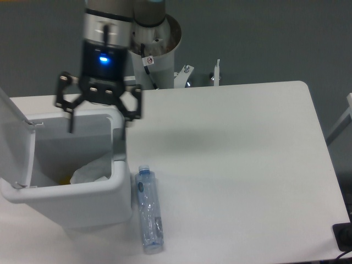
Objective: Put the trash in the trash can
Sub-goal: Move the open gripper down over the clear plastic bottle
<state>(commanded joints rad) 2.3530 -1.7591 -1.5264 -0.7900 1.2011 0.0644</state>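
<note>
The white trash can stands at the table's left with its lid swung open. A crumpled white wrapper lies inside it, near the right wall. A crushed clear bottle with a blue cap lies on the table just right of the can, cap pointing away from me. My gripper hangs above the can's far rim, fingers spread wide and open, holding nothing.
The robot's base column rises behind the table's far edge, with metal clamps beside it. A dark object sits at the table's near right corner. Something yellow shows in the can's bottom.
</note>
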